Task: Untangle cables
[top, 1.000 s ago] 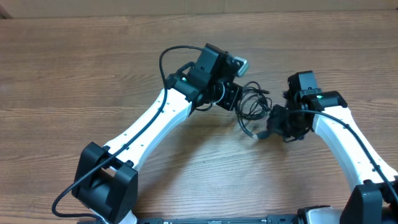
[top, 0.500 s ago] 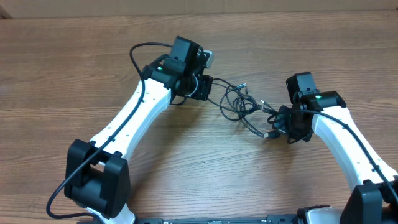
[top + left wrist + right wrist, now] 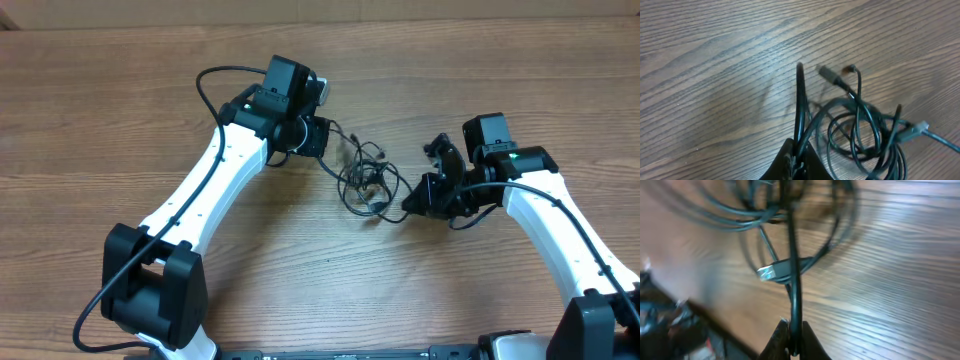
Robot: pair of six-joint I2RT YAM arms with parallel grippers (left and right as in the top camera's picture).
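Observation:
The cables [image 3: 366, 181] are thin black cords tangled in loose loops above the wooden table between my two arms. My left gripper [image 3: 320, 138] is at the tangle's upper left, shut on two black strands [image 3: 800, 105] that rise from its tips [image 3: 799, 151]. The loops [image 3: 866, 131] lie to its right with a dark plug [image 3: 830, 76] and a metal-tipped plug [image 3: 920, 127]. My right gripper [image 3: 412, 203] is at the tangle's right edge, shut on one black cord [image 3: 793, 282] that runs up from its tips [image 3: 794, 332]. A metal-tipped plug [image 3: 771, 272] sits beside that cord.
The wooden table [image 3: 120, 110] spreads around the tangle. The left arm's own thicker black cable [image 3: 210, 80] loops behind its wrist. The arm bases [image 3: 155, 295] stand near the front edge, with the right arm's base [image 3: 600, 320] at the lower right.
My left gripper has pulled left and back with its strands. The tangle has moved left with it. My right gripper has followed left and turned, still shut on its cord.

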